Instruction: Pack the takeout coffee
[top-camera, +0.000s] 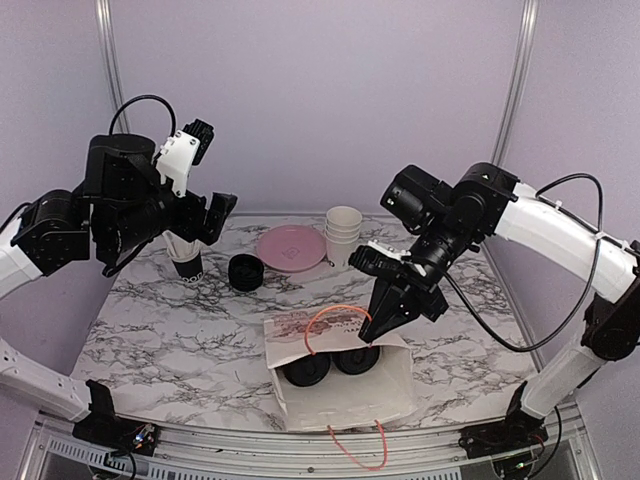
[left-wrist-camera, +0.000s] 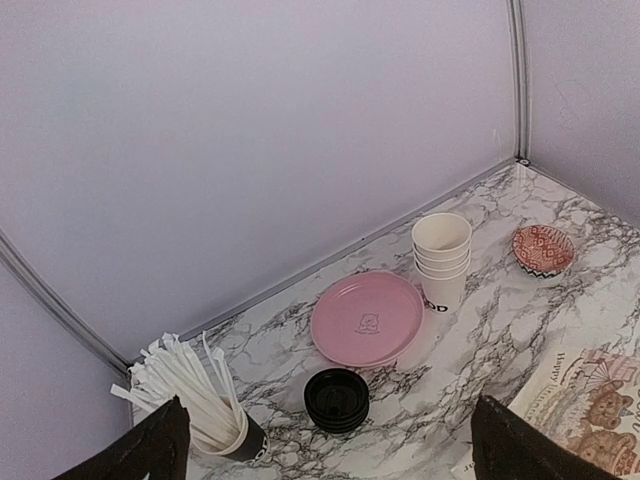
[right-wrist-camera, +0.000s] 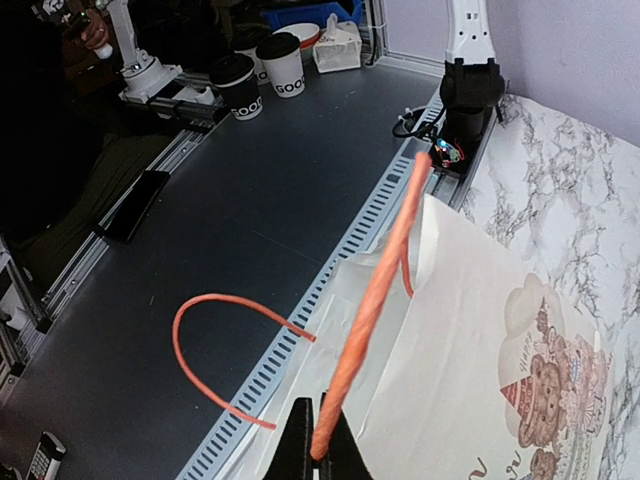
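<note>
While the right claw is clamped shut on one orange cord handle of the white paper bag, holding that loop up over the bag's mouth, the two takeout coffee cups lie side by side inside the bag, only their black dome lids showing from above. The bag lies open on its side on the marble-patterned bench, its printed panel on top. Its second orange handle trails from the lower wall toward the bench's front edge. In the right wrist view the gripped cord runs straight up from between the closed fingers. The left claw hangs well to the far left of the bag, its jaws spread wide and holding nothing, above a black cup of white straws. Beyond the bag lie a short stack of black lids, a round pink plate, a stack of lidless white paper cups and a small red patterned bowl.
</note>
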